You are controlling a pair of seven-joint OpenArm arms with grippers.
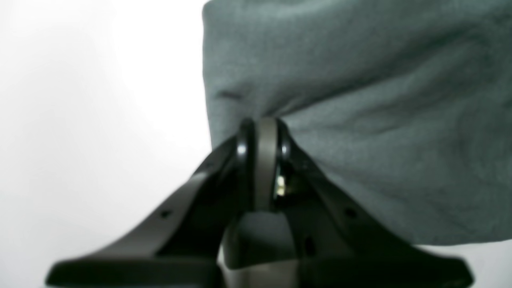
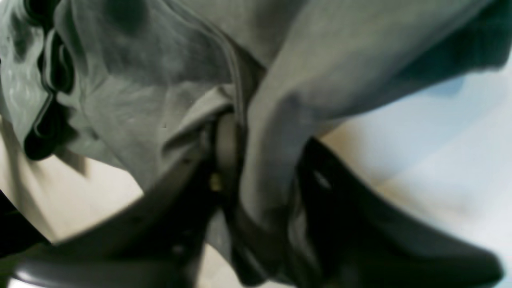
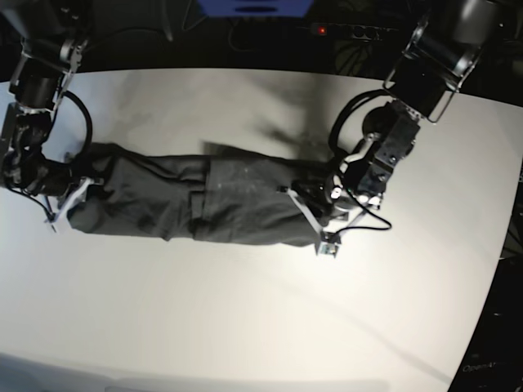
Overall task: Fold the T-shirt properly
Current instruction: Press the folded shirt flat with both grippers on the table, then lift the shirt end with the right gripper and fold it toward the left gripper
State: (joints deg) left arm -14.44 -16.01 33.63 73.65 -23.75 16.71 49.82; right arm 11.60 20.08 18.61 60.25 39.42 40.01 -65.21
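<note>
The dark grey T-shirt (image 3: 196,198) lies stretched in a long band across the white table (image 3: 245,318), between my two grippers. My left gripper (image 3: 309,214), on the right of the base view, is shut on the shirt's right end; in the left wrist view its fingertips (image 1: 264,136) pinch the cloth (image 1: 360,100). My right gripper (image 3: 72,200), on the left of the base view, is closing on the shirt's left end; in the right wrist view bunched cloth (image 2: 160,80) fills the jaws of the gripper (image 2: 234,132).
The table's far edge (image 3: 245,69) borders dark equipment and cables. The table's curved right edge (image 3: 507,245) is near the left arm (image 3: 409,106). The right arm (image 3: 37,90) stands at the left edge.
</note>
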